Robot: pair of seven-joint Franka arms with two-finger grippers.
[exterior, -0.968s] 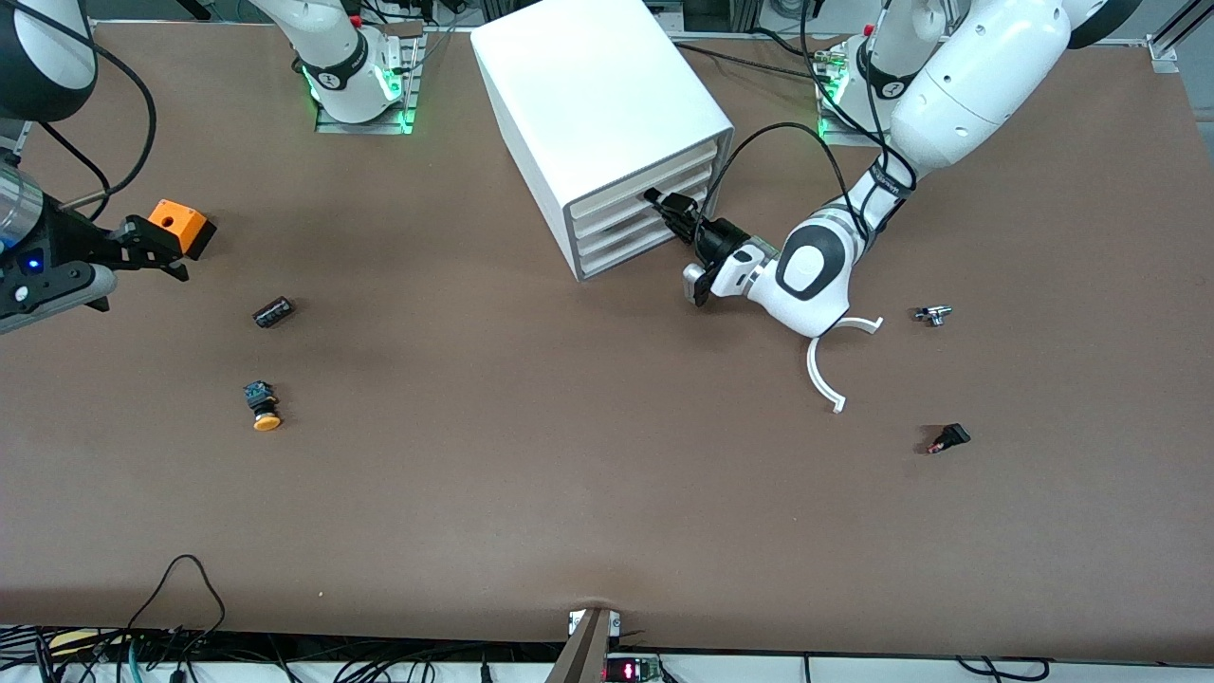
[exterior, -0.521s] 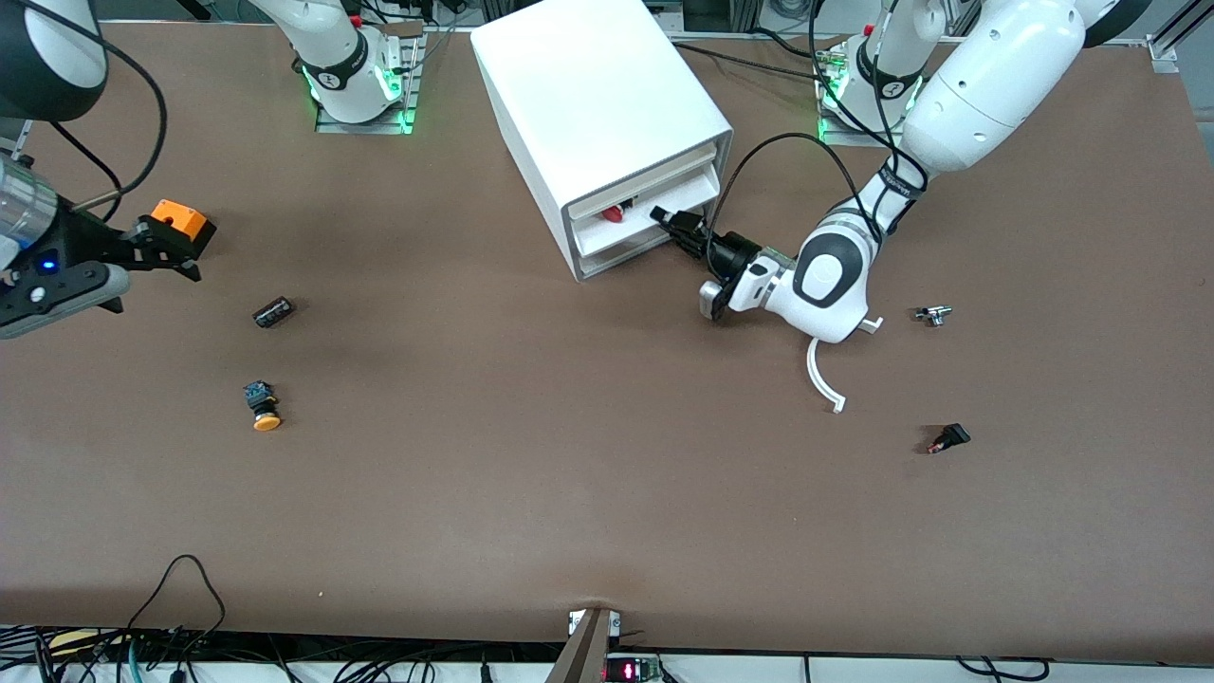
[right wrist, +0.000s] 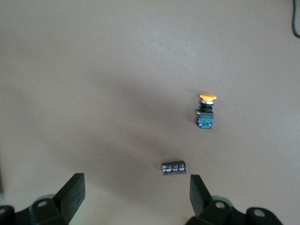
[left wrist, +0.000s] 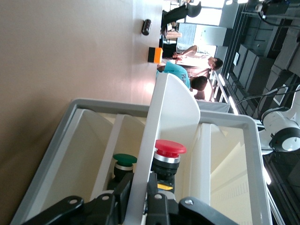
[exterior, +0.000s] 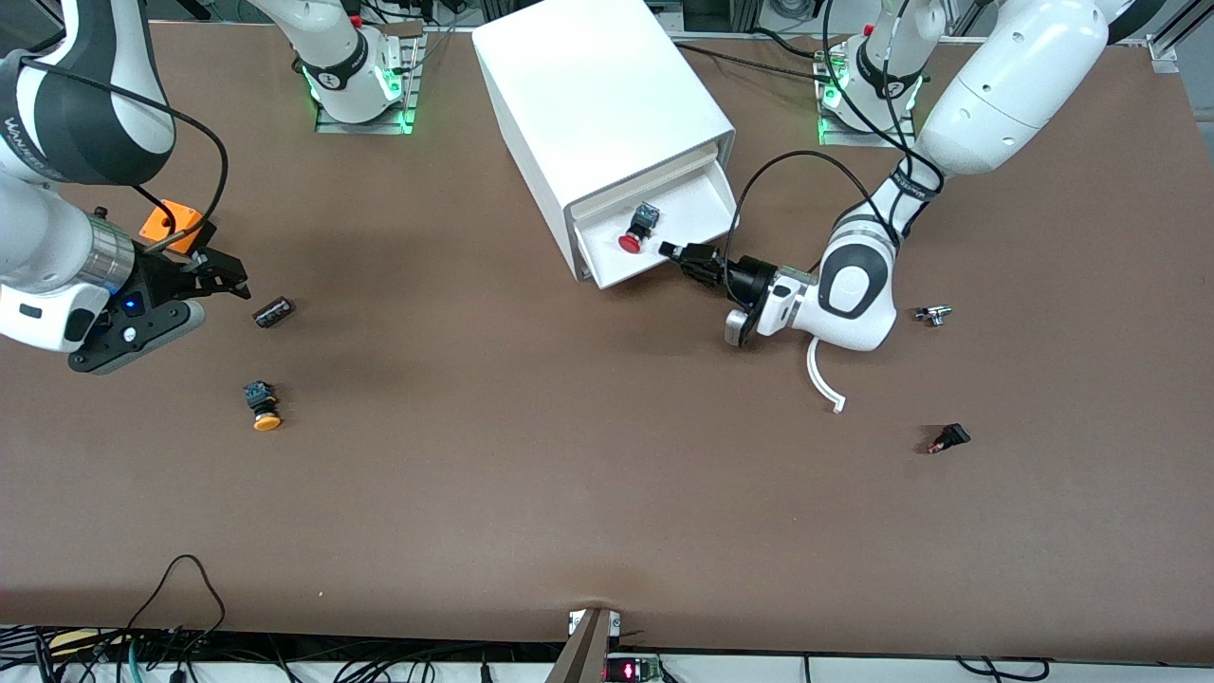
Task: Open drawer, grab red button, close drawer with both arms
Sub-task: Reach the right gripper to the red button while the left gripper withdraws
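The white cabinet stands at the back middle of the table. One drawer is pulled out. The button, red-capped with a dark body, lies in it near the cream front. My left gripper is shut on the drawer's front edge. In the left wrist view the gripper clamps the drawer front, with the red button just inside it. My right gripper is open and empty over the table toward the right arm's end; it also shows in the right wrist view.
A green-capped button sits in the drawer below. A small dark cylinder lies under my right gripper, with an orange-capped button and an orange cube nearby. A white curved piece, a metal part and a black part lie by my left arm.
My left gripper has pulled the drawer out toward the front camera, uncovering the red button. My right gripper has moved from beside the orange cube to over the dark cylinder.
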